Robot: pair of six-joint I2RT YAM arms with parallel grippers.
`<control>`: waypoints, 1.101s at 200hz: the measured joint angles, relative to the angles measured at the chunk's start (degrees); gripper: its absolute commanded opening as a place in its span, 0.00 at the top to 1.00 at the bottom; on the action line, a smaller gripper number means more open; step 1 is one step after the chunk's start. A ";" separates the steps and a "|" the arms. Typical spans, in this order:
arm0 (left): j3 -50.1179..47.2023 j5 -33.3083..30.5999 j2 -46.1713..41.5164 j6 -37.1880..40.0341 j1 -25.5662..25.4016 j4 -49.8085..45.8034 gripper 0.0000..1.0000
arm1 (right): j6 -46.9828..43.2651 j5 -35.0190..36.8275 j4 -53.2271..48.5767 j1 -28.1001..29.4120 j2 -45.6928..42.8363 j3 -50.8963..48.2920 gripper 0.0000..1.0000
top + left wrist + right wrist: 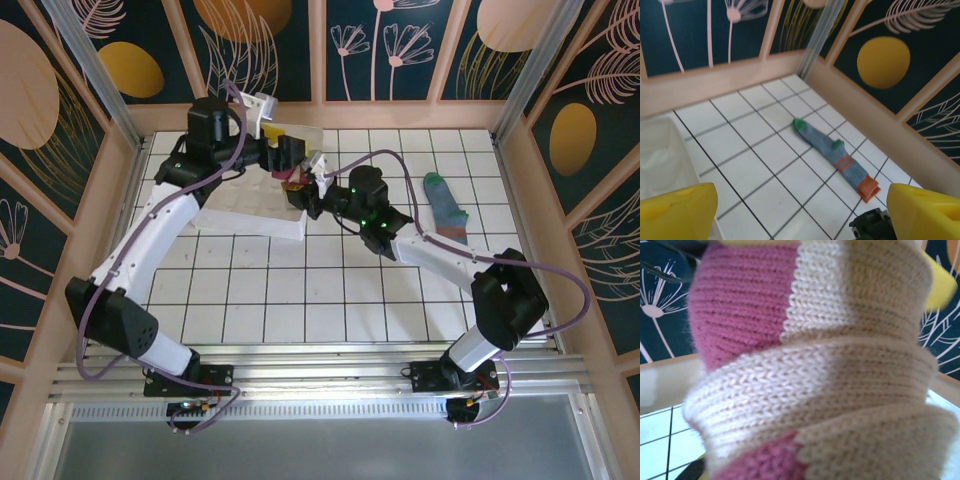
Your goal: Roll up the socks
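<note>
My right gripper (305,190) is clenching the beige sock (840,380). The sock is sitting between these jaws as a coiled roll, its pink band and cream bands pressing close against my wrist camera, and it is hanging above the table (300,300) rather than resting on it. My left gripper (802,210) is standing released, its yellow fingers (680,210) spread wide with nothing between them, just beside the roll and on its far side.

I am judging the risk to be in that single hold. With the left jaws open, only the right pinch is keeping the coils together. If it is biting only the outer wraps, the inner turns could be slipping loose and the roll unwinding as I carry it. A loose tail could also be snagging on a left finger so close by.

A white bin (657,155) is sitting below and just to the left of my left jaws. The blue-grey sock (832,152) is lying flat and unrolled on the tiles, ahead of my left jaws and toward their right finger, well apart from both grippers and near the side wall.
</note>
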 measured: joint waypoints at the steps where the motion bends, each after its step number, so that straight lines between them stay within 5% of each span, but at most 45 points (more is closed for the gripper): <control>1: -0.11 0.00 -0.20 0.02 0.04 0.20 0.11 | 0.04 0.07 0.00 -0.02 0.00 0.00 1.00; 91: -13.16 4.37 -8.50 -6.19 0.37 10.80 0.09 | 6.54 5.77 0.52 -2.29 0.00 0.07 1.00; 160: -14.19 10.29 -4.68 -11.61 0.20 11.91 0.15 | 5.03 4.76 0.33 -2.32 0.00 0.17 1.00; 220: -11.15 10.86 0.04 -13.40 -0.15 10.43 0.38 | -0.24 5.38 -5.31 -2.12 0.48 3.21 1.00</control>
